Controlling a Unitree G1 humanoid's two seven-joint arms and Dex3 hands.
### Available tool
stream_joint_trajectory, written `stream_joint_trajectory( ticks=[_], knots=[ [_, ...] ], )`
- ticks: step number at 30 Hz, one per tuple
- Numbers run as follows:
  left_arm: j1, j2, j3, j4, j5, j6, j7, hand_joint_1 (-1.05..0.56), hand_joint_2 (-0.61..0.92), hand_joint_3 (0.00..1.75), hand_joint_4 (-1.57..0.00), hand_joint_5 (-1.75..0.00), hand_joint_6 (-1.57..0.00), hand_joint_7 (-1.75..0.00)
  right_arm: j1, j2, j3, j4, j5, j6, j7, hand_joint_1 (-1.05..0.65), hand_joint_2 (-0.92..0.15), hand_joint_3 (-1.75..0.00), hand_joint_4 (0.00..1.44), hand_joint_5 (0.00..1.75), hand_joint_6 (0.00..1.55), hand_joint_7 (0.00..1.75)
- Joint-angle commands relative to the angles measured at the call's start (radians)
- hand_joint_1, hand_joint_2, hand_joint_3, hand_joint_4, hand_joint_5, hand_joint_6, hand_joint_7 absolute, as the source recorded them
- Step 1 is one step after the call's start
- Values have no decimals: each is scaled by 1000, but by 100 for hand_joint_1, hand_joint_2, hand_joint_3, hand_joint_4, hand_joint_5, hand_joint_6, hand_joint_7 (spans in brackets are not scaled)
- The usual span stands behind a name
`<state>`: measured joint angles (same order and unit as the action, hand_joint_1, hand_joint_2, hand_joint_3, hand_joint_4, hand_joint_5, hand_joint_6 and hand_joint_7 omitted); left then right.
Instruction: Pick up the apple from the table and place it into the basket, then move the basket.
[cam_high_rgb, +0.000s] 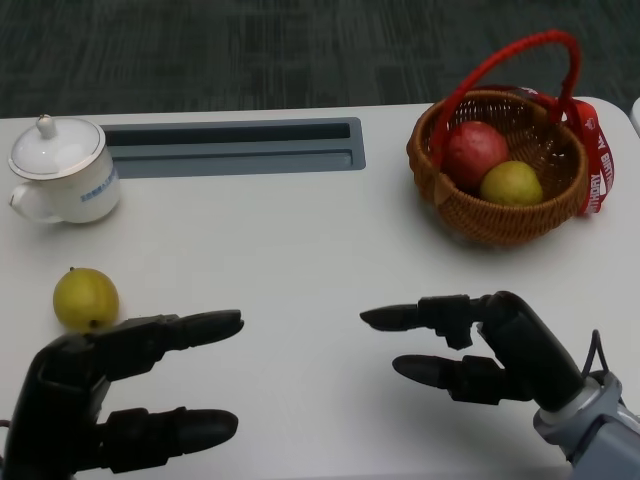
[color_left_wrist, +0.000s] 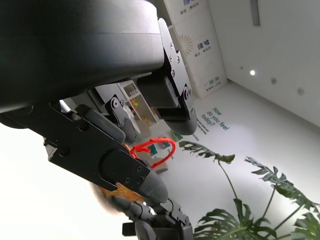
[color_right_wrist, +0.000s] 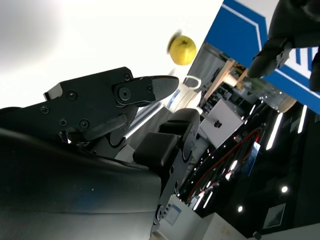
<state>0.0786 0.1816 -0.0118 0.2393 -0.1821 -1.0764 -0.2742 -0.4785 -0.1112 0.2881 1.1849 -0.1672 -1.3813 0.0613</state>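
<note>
Since yellow apple (cam_high_rgb: 86, 298) sat just beside left hand (cam_high_rgb: 110, 400), outboard of fingertips, left was nearer; right hand (cam_high_rgb: 470, 350) well apart. Both hands spread, empty.

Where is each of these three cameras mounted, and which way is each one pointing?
Head view: high on the robot, looking down at the white table; shows left hand, right hand, yellow-green apple, woven wicker basket.
Left wrist view: behind the left hand, aimed across the table toward the basket's red handle.
Right wrist view: behind the right hand, facing the apple.
Head and right wrist views share that apple.
</note>
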Motion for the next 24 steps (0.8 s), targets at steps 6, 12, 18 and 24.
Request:
stream_joint_trajectory(
  ticks=[6, 12, 18, 24],
  knots=[
    [22, 33, 20, -5, -7, 8, -18, -50, 74, 0, -109, -3, -95, -1, 73, 52, -44, -53, 205, 60, 253, -30, -91, -5, 110, 1, 101, 1],
    [34, 50, 22, -25, -5, 16, -25, -50, 74, 0, -109, -2, -95, -1, 86, 71, -87, -69, 242, 87, 350, -30, -88, -1, 108, 0, 99, 0],
    [40, 52, 25, -29, 0, 13, -31, -46, 74, 0, -109, -2, -96, -1, 90, 69, -106, -76, 239, 95, 421, -38, -85, 0, 94, 0, 87, 0],
    [46, 42, 27, -34, 9, 19, -26, -42, 73, 0, -109, -2, -97, -1, 96, 72, -123, -88, 244, 105, 466, -40, -82, 0, 85, 0, 79, 0]
  ],
)
